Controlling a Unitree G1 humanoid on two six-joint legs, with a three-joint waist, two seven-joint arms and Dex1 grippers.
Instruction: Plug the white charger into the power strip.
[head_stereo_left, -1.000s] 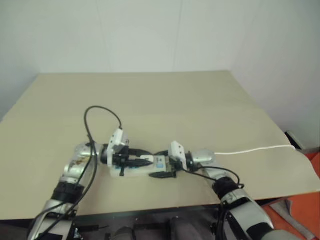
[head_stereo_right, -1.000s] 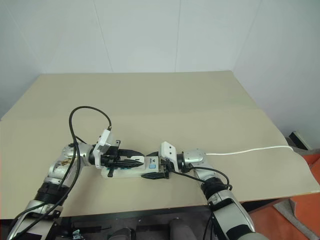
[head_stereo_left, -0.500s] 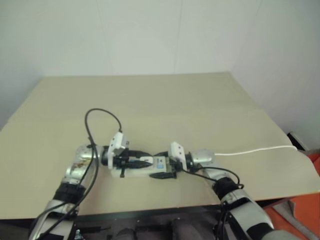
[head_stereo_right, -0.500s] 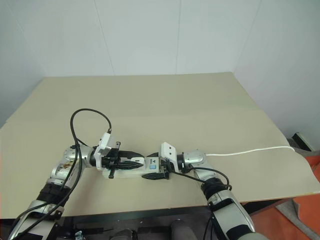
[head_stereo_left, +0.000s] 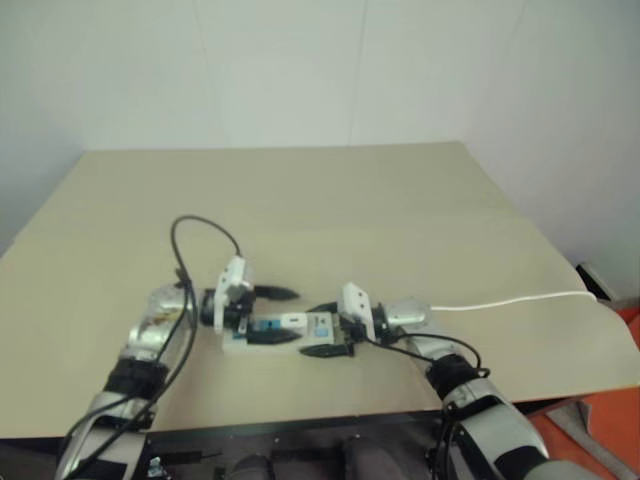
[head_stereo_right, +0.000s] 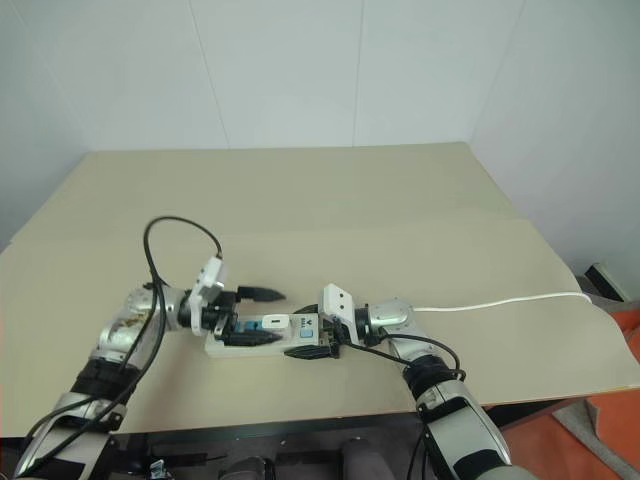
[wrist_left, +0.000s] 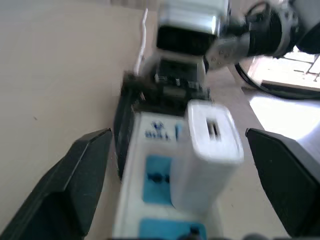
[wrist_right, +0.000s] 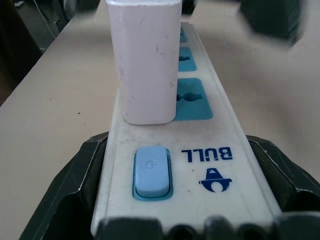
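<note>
The power strip (head_stereo_right: 262, 338) lies flat on the tan table near its front edge. The white charger (head_stereo_right: 275, 322) stands upright in the socket nearest the switch (wrist_right: 151, 171). My left gripper (head_stereo_left: 272, 316) is open, one finger (wrist_left: 80, 185) on each side of the charger (wrist_left: 210, 150) and apart from it. At the strip's switch end (wrist_right: 210, 165), my right gripper (head_stereo_right: 315, 338) is shut on the power strip, with its black fingers (wrist_right: 82, 185) pressed against both long sides. The charger (wrist_right: 145, 60) rises just beyond the switch.
The strip's thin white cord (head_stereo_right: 500, 300) runs right across the table and off its right edge. A black cable loop (head_stereo_right: 180, 225) arches above my left wrist. The table's front edge (head_stereo_right: 300, 415) lies close in front of the strip.
My left gripper has opened and let go of the charger, which stays standing in the strip. The right gripper has kept its hold.
</note>
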